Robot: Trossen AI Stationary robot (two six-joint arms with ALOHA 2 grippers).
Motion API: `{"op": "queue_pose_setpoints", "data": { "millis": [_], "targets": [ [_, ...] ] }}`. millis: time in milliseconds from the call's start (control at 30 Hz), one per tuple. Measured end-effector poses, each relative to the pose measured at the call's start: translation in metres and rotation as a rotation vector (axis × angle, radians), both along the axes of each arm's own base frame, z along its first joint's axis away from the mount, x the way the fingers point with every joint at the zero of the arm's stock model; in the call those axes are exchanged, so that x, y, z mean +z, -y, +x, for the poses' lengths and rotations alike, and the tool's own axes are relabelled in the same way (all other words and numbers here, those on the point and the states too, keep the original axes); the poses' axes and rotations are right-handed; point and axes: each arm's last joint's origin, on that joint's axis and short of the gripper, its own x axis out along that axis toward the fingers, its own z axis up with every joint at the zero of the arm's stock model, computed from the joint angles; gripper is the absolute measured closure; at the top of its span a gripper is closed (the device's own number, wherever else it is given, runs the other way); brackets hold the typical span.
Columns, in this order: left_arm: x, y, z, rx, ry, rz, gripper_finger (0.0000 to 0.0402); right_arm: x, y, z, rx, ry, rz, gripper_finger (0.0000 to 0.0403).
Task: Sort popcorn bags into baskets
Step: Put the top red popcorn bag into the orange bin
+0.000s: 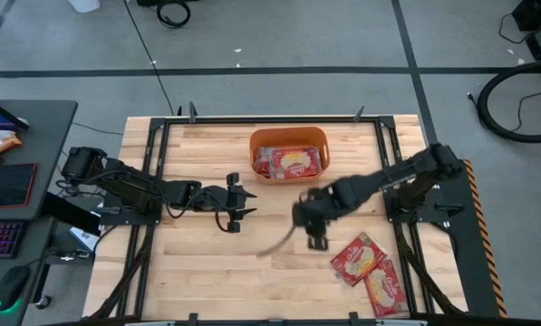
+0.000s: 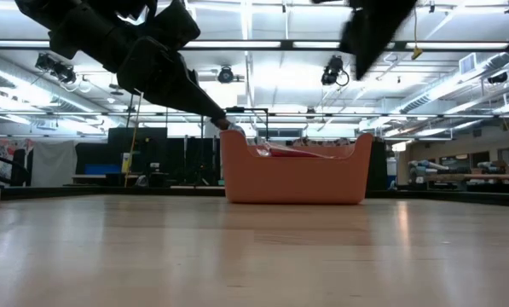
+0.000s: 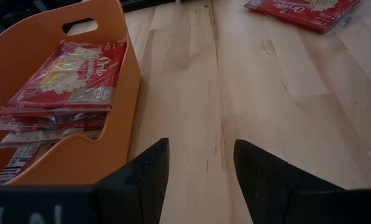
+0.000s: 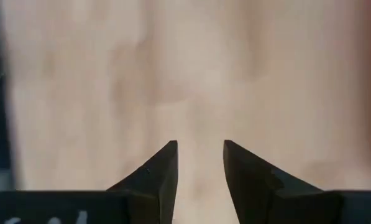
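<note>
The orange basket (image 1: 288,136) stands near the table's far edge, holding a stack of several red popcorn bags (image 1: 290,163) that lie flat; the stack (image 3: 67,71) also shows in the left wrist view. Two more bags lie flat on the table near the right front corner (image 1: 358,258) (image 1: 385,292). My right gripper (image 1: 317,242) (image 4: 199,146) is open over bare wood, just left of those two bags. My left gripper (image 1: 249,201) (image 3: 201,146) is open, hovering left of the basket's near side and holding nothing.
A black frame (image 1: 152,163) runs along the table's sides. The basket (image 2: 297,170) has cut-out handles in its end walls. Bare wood lies between the basket and the two loose bags. A desk with a keyboard (image 1: 3,237) stands left of the table.
</note>
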Motion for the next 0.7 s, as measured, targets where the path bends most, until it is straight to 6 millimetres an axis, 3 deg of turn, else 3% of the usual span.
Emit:
{"op": "queue_pose_setpoints", "data": {
  "millis": [133, 300, 500, 700],
  "targets": [
    [0.000, 0.000, 0.000, 0.008, -0.002, -0.014, 0.0217, -0.028, -0.031, -0.023, 0.001, -0.136, 0.050, 0.0270],
    [0.000, 0.000, 0.000, 0.009, -0.002, -0.016, 0.0217, -0.063, -0.056, -0.056, -0.042, -0.360, 0.146, 0.0270],
    [-0.001, 0.000, -0.001, 0.007, -0.009, -0.012, 0.0217, -0.107, -0.058, -0.095, -0.088, -0.585, 0.141, 0.0271],
    [-0.004, -0.001, -0.003, 0.024, -0.054, 0.040, 0.0217, -0.134, -0.052, -0.110, -0.123, -0.668, 0.233, 0.0271]
  ]
}}
